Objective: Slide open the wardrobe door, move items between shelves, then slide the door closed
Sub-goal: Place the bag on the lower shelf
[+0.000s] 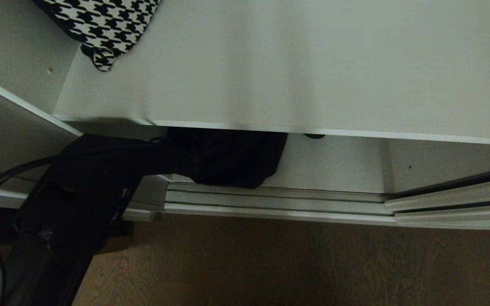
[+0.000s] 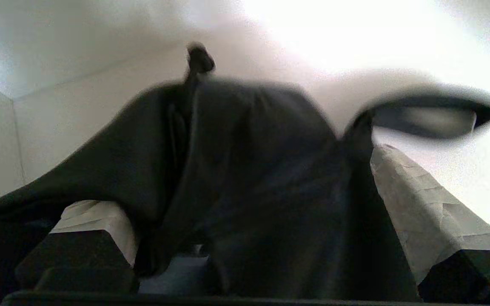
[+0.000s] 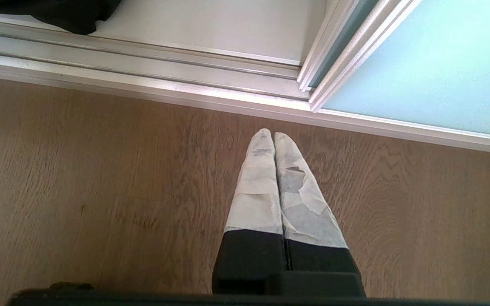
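The left end effector (image 2: 245,221), fingers spread wide, reaches under the upper shelf (image 1: 270,85), straddling the black bag (image 1: 232,159), probably for a grasp; the right end effector (image 3: 274,138) hangs closed.

No text, label, brand, number or sign can be read in any of the views: the shelves (image 1: 270,85), the black bag (image 1: 232,161), the sliding door (image 3: 432,63) and the wood floor (image 3: 100,170) all show plain surfaces without lettering
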